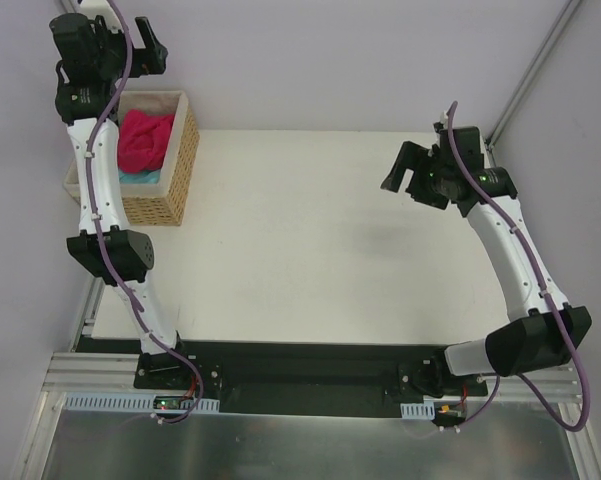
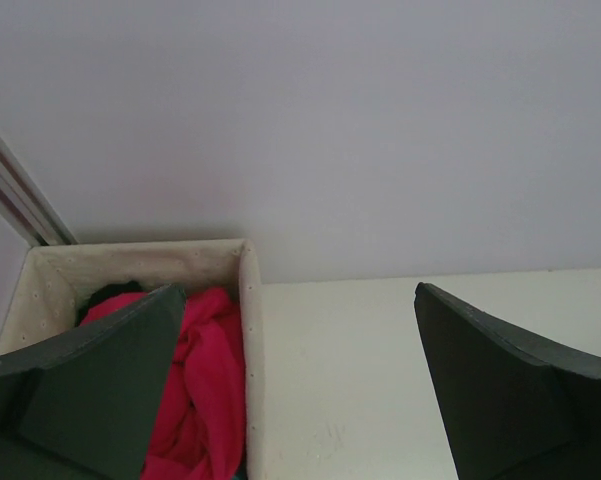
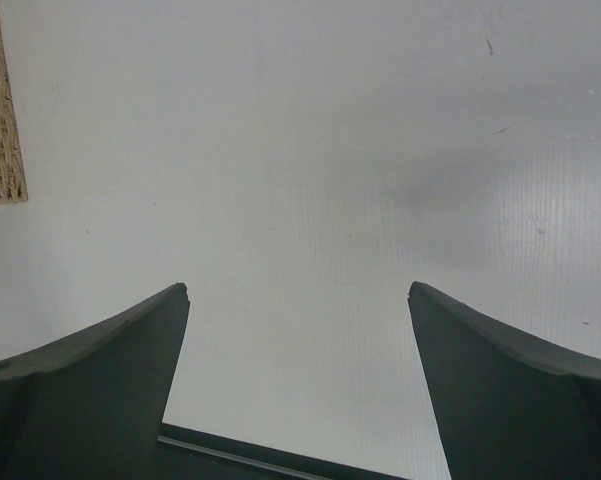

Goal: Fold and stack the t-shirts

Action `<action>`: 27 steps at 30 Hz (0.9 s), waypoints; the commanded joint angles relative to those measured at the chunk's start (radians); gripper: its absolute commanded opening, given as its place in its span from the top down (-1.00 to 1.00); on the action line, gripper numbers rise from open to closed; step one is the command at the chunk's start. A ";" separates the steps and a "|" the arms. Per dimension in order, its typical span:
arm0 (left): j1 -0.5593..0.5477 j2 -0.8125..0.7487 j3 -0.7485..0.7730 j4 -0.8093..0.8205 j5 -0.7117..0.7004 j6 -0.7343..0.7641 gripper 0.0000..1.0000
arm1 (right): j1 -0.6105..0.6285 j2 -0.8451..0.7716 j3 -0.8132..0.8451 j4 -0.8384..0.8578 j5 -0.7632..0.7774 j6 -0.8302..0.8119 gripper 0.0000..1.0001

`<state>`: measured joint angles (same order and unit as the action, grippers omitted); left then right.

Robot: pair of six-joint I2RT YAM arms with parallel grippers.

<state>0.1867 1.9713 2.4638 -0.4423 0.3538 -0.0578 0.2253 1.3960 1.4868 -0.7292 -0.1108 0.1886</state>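
Observation:
The t-shirts lie bunched in a wicker basket (image 1: 183, 160) at the table's far left. A crimson-pink shirt (image 1: 145, 140) is on top, with a strip of teal cloth (image 1: 140, 177) under its near edge. In the left wrist view the pink shirt (image 2: 208, 380) fills the lined basket (image 2: 248, 330), and a dark scrap of cloth (image 2: 115, 292) shows behind it. My left gripper (image 1: 152, 48) hangs high above the basket's far end, open and holding nothing (image 2: 298, 290). Over the bare table at the right, my right gripper (image 1: 402, 178) is open and empty too (image 3: 298, 288).
The white table (image 1: 300, 240) spreads between the two arms. Walls close it in at the back and on both sides. A corner of the wicker basket (image 3: 0, 120) shows at the upper left of the right wrist view. A black rail (image 1: 300, 360) runs along the near edge.

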 commanded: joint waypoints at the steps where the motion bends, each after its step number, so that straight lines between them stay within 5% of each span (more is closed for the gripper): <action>1: -0.007 0.052 0.063 0.153 -0.172 -0.002 -0.98 | 0.003 -0.090 0.017 -0.068 0.091 -0.002 -0.92; 7: 0.143 0.084 0.057 0.255 -0.087 -0.120 -0.98 | 0.005 -0.167 -0.003 -0.130 0.178 0.037 -0.92; 13: 0.258 0.043 -0.043 0.289 0.140 -0.333 -0.98 | 0.005 -0.190 -0.040 -0.107 0.189 0.045 -0.92; 18: 0.292 -0.110 -0.149 0.199 0.352 -0.340 -0.98 | 0.006 -0.164 -0.045 -0.076 0.169 0.031 -0.92; 21: 0.260 -0.225 -0.264 0.127 0.312 -0.358 -0.98 | 0.006 -0.146 -0.071 -0.030 0.146 0.012 -0.92; 27: 0.079 -0.437 -0.592 -0.087 -0.076 -0.179 -0.98 | 0.008 -0.103 -0.080 0.014 0.082 -0.008 -0.92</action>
<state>0.3717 1.7077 2.0186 -0.3965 0.4965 -0.3462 0.2272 1.2778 1.4086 -0.7708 0.0284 0.2077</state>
